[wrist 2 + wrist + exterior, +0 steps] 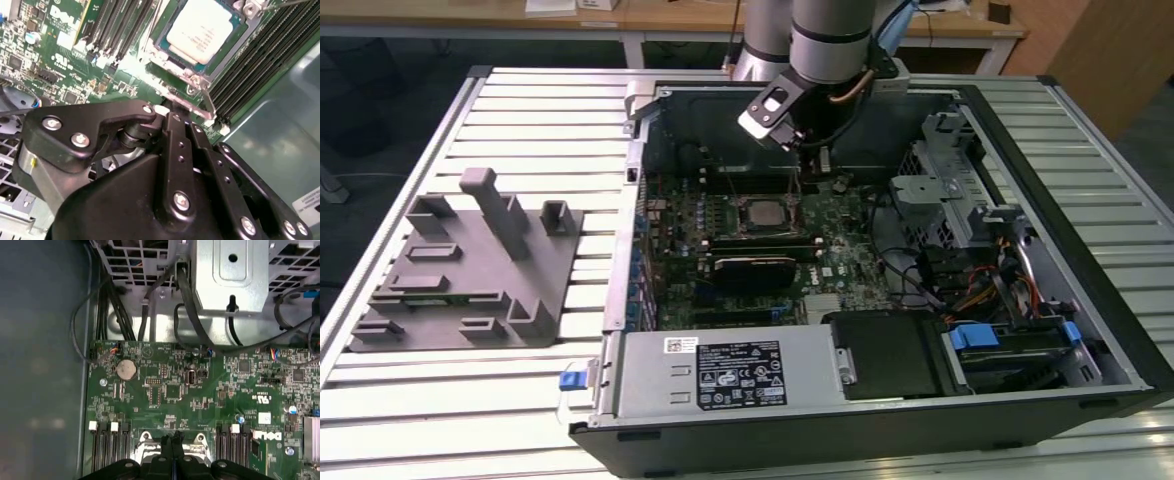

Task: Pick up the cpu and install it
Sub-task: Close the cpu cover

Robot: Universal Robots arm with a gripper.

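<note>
pale silver square cpu [201, 28] lies flat, dark-rimmed.

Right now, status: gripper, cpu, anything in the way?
Gripper shut, nothing seen in it, over the edge of the socket. Cpu lying in the socket, silver top up. Memory slots flank it; cables farther off.

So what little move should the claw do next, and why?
Probably lift the claw straight up a little, off the board. The cpu already lies flat in its socket, and the claw is shut with nothing in it, its tips low beside the socket's edge. That is only my guess.
</note>
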